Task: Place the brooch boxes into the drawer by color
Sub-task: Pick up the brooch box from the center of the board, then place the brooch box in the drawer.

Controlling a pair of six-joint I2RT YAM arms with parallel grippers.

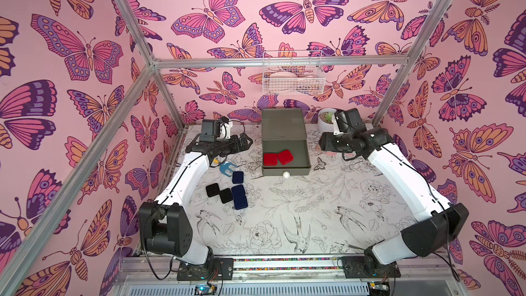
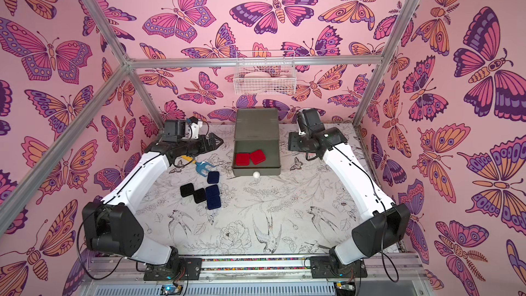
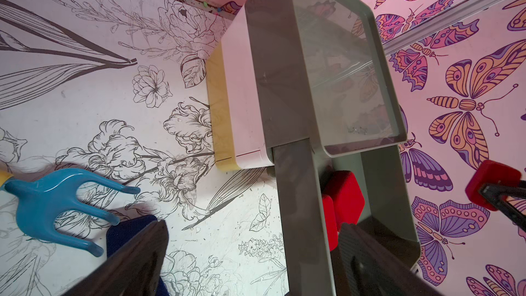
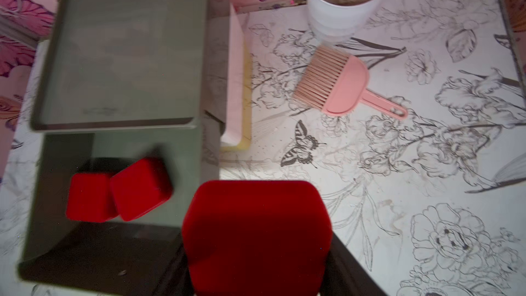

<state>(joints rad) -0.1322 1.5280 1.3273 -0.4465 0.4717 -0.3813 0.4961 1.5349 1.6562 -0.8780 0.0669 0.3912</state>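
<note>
Gaping empty, the left gripper (image 1: 247, 141) is held at 9 o'clock of the drawer (image 1: 301, 155), loose brooch boxes (image 1: 226, 195) at 8. The red box (image 4: 256, 217) clamped in the right gripper (image 4: 256, 254) at 3 o'clock should be cleared over the drawer wall before release; that grip is shown only by wrist views.

Gripped red brooch box (image 4: 256, 234) is cropped at edge.

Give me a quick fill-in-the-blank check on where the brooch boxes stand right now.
The open olive-green top drawer holds ___ red velvety brooch boxes. The right claw grips a third brooch box, coloured ___. On the floral table, beside the navy velvety boxes, the other two boxes are ___.
Missing: two; red; black.
</note>
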